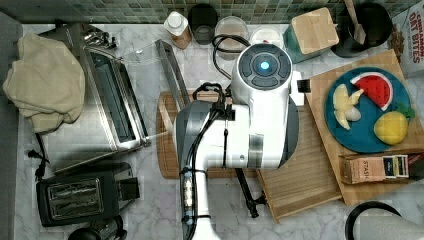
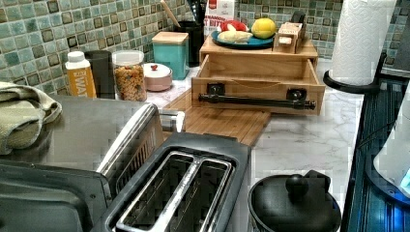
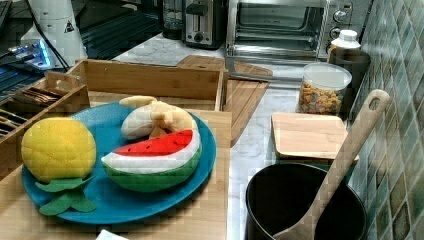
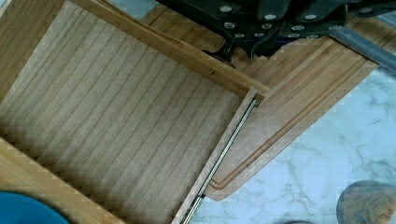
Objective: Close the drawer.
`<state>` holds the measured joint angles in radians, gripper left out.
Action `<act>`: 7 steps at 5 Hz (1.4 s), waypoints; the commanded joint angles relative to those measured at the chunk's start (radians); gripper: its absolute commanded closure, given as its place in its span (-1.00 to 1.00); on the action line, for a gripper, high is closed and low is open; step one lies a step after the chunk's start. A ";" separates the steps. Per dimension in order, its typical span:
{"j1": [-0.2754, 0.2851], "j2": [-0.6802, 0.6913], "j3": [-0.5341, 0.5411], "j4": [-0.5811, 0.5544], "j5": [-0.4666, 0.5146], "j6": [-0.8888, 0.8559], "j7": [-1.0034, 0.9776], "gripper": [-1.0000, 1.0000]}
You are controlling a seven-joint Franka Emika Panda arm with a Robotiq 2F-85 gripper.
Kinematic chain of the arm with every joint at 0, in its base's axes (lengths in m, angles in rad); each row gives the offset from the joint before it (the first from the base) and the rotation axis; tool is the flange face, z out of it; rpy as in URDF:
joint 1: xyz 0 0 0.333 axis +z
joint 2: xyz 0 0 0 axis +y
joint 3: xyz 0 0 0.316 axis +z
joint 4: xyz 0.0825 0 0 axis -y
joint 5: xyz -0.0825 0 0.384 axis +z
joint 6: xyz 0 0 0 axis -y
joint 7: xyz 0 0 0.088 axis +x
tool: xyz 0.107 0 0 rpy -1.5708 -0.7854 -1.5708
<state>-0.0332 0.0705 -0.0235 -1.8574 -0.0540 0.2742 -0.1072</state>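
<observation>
Drawer open over cutting board, marble counter.

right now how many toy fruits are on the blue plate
3: a watermelon slice at the plate's middle, a peeled banana behind it, and a yellow lemon at the right view's left.

Place: you're at a kitchen counter.
Evidence: toaster, toaster oven, tile backsplash, marble top.
</observation>
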 commanded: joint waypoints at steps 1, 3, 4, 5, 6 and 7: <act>0.000 0.000 0.000 -0.012 -0.001 0.000 0.000 1.00; 0.001 -0.077 0.021 -0.150 0.102 0.031 -0.246 1.00; 0.022 -0.113 0.047 -0.239 0.121 0.121 -0.312 1.00; 0.055 -0.127 0.076 -0.294 0.123 0.204 -0.314 1.00; 0.080 -0.140 0.107 -0.335 0.111 0.228 -0.357 1.00; 0.085 -0.163 0.134 -0.410 0.089 0.301 -0.462 1.00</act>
<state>-0.0252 0.0256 0.0686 -2.2344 0.0434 0.5078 -0.4661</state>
